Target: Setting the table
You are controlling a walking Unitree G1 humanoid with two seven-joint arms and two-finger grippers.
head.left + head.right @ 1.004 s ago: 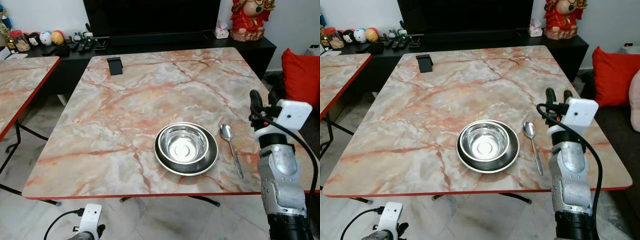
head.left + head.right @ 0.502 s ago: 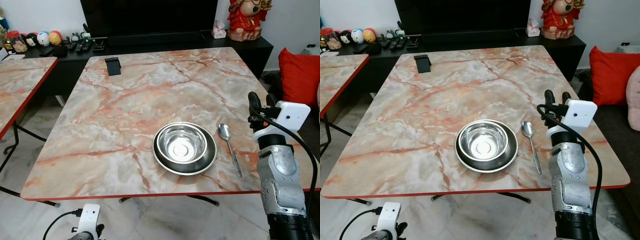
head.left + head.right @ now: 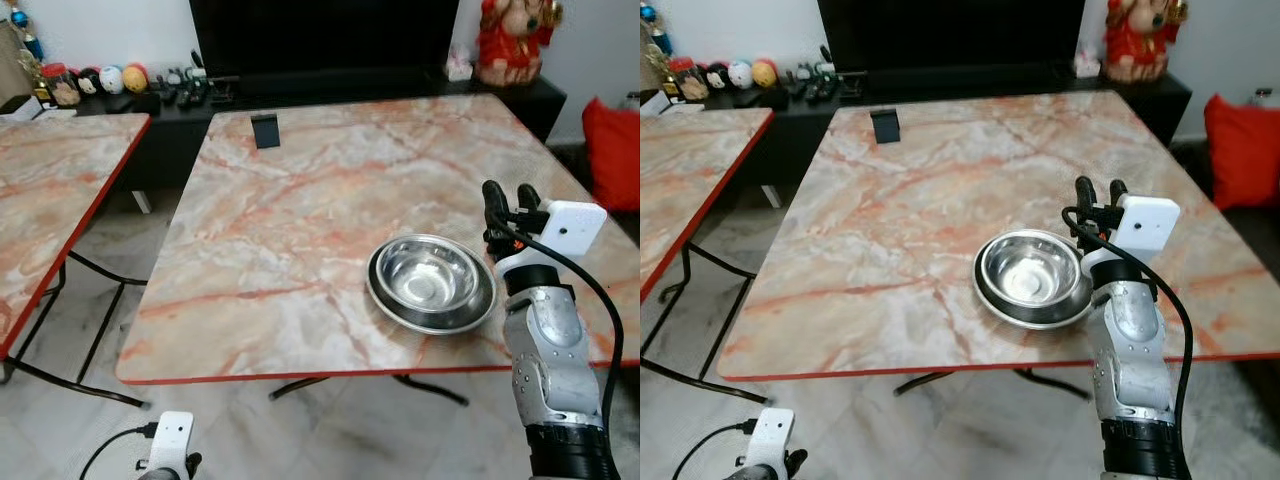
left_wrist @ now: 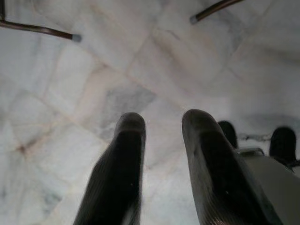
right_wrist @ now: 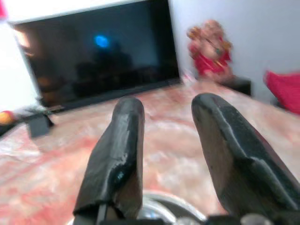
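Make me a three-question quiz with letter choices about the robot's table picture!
1. Where is the steel bowl?
A. on the floor
B. in a dark plate on the marble table
C. on the TV shelf

2. What colour is the table's edge?
A. red
B. blue
C. green

3. How is the right gripper?
A. holding the bowl
B. holding a cup
C. jaws open, empty

Answers:
1 B, bowl nests in the plate near the table's front.
2 A, red rim shows.
3 C, a gap shows between its fingers.
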